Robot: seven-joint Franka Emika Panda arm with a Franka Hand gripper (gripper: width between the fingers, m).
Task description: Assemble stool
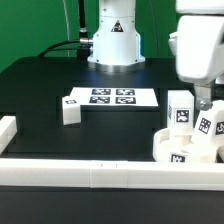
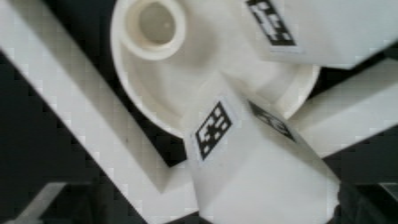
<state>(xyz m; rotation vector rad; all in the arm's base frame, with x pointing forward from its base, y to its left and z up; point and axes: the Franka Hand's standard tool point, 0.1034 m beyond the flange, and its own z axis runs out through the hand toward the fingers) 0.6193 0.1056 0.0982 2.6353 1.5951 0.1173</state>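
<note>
The stool's round white seat (image 1: 170, 148) lies at the front of the table on the exterior view's right, against the front bar. Two blocky tagged legs stand on it, one upright (image 1: 180, 112) and one closer to the right edge (image 1: 211, 126). A third leg (image 1: 70, 109) lies loose on the black table at the left. My gripper (image 1: 203, 102) hangs open just above the right-hand leg, holding nothing. In the wrist view the seat (image 2: 178, 85) shows an empty socket hole (image 2: 157, 25), a tagged leg (image 2: 249, 165) fills the near field, and another leg (image 2: 270, 20) sits at the seat's far rim. My fingers show at the bottom corners there.
The marker board (image 1: 105, 97) lies flat in front of the robot base (image 1: 113, 40). Long white bars edge the table: one along the front (image 1: 90, 176) (image 2: 71, 110) and a short one on the left (image 1: 7, 130).
</note>
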